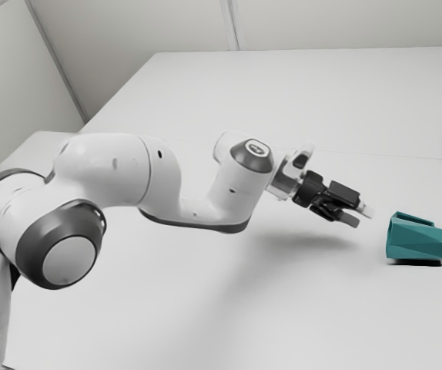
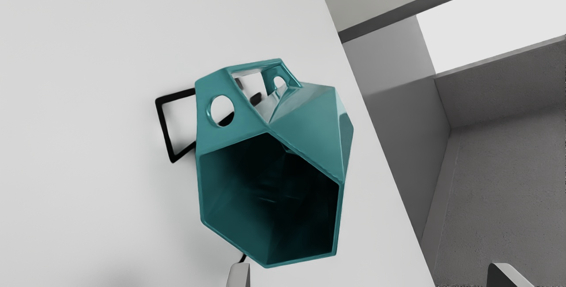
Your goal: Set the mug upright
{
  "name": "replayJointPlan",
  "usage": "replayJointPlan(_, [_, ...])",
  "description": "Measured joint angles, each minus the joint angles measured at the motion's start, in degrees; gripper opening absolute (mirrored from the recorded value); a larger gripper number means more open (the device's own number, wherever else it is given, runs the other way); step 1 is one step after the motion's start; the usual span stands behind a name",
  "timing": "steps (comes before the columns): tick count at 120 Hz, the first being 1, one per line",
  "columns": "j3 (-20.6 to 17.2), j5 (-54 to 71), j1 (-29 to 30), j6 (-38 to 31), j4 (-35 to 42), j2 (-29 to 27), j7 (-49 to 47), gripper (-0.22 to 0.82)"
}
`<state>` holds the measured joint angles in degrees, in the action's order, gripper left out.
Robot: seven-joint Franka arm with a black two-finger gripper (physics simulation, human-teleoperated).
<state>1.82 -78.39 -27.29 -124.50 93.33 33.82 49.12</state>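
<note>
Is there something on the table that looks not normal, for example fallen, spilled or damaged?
Yes: the teal mug lies on its side on the table, its open mouth facing the hand. A mug normally stands mouth up. I see no spill or crack.

Exterior view: bright, evenly lit. Broad, soft shadow [image 1: 302, 243] at centre on pale table [image 1: 190, 331]; thin black frame under mug [image 1: 415, 243] at right. Wrist view: thin black frame beside mug, pale sheen on its facets, near-black inside. Dim grey surfaces [image 2: 508, 198] beyond table edge; flat white glare [image 2: 495, 26] at upper right.
</note>
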Motion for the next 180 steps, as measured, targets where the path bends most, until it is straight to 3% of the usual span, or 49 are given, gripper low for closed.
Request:
replayJointPlan(159, [-0.2,-2.0,-6.0,0.4,-13.7,12.1,6.0,0.58])
replayJointPlan(180, [-0.2,-2.0,-6.3,0.3,-14.7,12.8,6.1,0.45])
